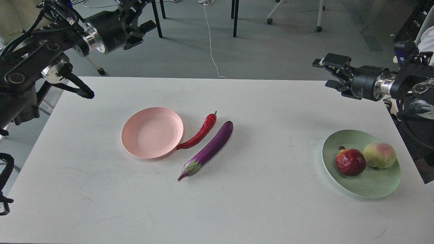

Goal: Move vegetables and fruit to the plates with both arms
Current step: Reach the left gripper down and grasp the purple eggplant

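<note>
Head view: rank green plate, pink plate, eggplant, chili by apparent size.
1. green plate
2. pink plate, a bit smaller, though farther from the camera
3. eggplant
4. chili, shorter and thinner

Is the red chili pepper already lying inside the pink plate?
No, the chili pepper lies on the table beside the pink plate.

pink plate (152, 133) empty, chili pepper (199, 133) tip touching its right rim, purple eggplant (210, 149) lying diagonal just beside; pomegranate (350, 162) and peach (379, 155) side by side on green plate (369, 184)
</note>
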